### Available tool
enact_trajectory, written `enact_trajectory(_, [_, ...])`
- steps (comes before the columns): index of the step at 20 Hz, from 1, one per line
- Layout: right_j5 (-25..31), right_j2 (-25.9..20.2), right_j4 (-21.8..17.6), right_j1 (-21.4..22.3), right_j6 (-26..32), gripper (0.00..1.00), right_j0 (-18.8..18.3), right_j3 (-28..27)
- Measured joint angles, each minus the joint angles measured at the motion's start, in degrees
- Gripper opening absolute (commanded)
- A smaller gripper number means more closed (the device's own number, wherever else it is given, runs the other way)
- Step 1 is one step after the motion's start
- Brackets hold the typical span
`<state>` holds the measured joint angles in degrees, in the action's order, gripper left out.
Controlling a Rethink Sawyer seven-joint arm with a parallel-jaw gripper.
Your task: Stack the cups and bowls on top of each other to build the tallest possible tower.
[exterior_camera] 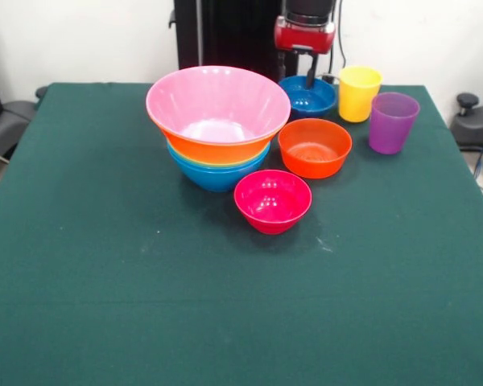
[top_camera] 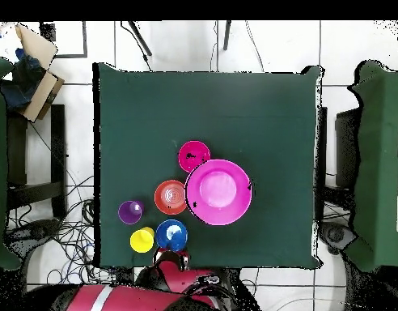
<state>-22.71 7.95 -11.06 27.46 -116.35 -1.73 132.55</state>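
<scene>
The tower (exterior_camera: 217, 129) (top_camera: 218, 192) is a nested stack: a wide pink bowl (exterior_camera: 217, 104) on top, an orange bowl (exterior_camera: 217, 150) under it and a light blue bowl (exterior_camera: 217, 175) at the base. Beside it stand an orange-red bowl (exterior_camera: 314, 147) (top_camera: 171, 196) and a crimson bowl (exterior_camera: 272, 200) (top_camera: 194, 155). The yellow cup (exterior_camera: 359, 93) (top_camera: 142, 240) and purple cup (exterior_camera: 392, 121) (top_camera: 130, 212) stand upright on the robot's side of the table. My gripper (exterior_camera: 310, 79) (top_camera: 171, 257) reaches down at the near rim of the small dark blue bowl (exterior_camera: 307, 96) (top_camera: 171, 235); whether it grips the rim is hidden.
All the bowls and cups sit clustered on the green tablecloth (exterior_camera: 105, 265) (top_camera: 259, 113) toward the robot's side. The yellow cup stands close beside the dark blue bowl. Chairs (top_camera: 372, 162) and cables surround the table.
</scene>
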Motion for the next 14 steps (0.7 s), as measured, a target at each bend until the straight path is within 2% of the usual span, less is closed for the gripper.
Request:
enact_trajectory(7, [0.18,-0.32,1.21,4.53,0.00,1.00,0.04,0.02])
enact_trajectory(14, [0.19,-0.33,1.85,4.98,0.00,1.00,0.03,0.03])
